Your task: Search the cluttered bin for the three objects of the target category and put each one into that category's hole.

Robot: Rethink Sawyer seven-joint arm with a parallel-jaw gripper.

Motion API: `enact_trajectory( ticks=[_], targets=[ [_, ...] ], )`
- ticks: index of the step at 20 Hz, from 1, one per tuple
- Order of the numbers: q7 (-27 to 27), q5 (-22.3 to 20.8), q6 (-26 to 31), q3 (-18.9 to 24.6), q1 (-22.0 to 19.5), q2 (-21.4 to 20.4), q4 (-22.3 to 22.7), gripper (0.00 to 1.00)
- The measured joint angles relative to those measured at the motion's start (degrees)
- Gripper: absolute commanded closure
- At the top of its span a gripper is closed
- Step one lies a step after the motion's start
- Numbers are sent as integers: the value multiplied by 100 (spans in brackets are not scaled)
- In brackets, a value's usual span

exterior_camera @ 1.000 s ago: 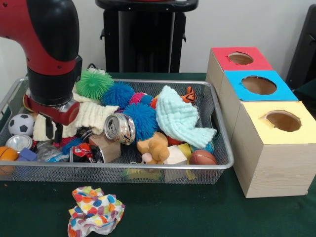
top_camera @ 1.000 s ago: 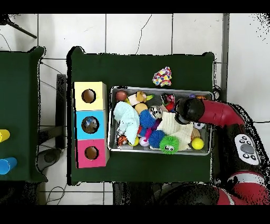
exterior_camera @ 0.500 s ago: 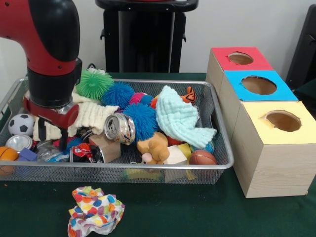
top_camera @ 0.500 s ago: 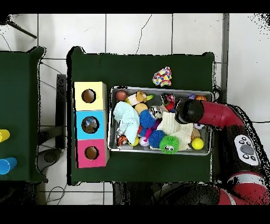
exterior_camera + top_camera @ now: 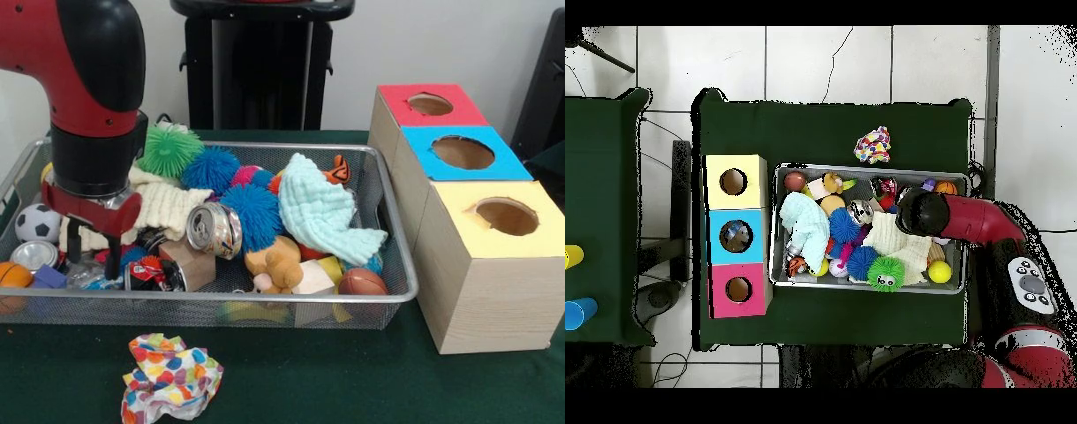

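My gripper point(image 5: 94, 250) hangs low in the left part of the wire bin point(image 5: 265, 299), fingers apart, with nothing clearly held. Its tips stand among clutter beside a cream knitted cloth point(image 5: 168, 205). A crushed red can point(image 5: 152, 272) lies just right of the tips, and a silver can point(image 5: 33, 254) just left. A second silver can point(image 5: 214, 230) lies tilted near the bin's middle. In the overhead view the arm's end point(image 5: 923, 210) hides the gripper. The red box point(image 5: 430, 104), blue box point(image 5: 463, 152) and yellow box point(image 5: 505, 215) each have a round hole on top.
The bin also holds a soccer ball point(image 5: 37, 221), two basketballs, spiky balls point(image 5: 169, 148), a light blue cloth point(image 5: 322, 212) and a plush toy point(image 5: 275, 261). A colourful crumpled cloth point(image 5: 172, 375) lies on the table in front.
The gripper has sunk a little deeper into the bin's left part and shifted slightly toward the front. Nothing in the bin has visibly moved.
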Motion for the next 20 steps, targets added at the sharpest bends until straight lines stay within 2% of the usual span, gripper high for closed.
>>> enact_trajectory(
  ticks=[7,20],
  targets=[
    [0,2,-268,5,-19,241,3,0],
    [0,5,-739,-8,-59,274,0,0]
  ],
)
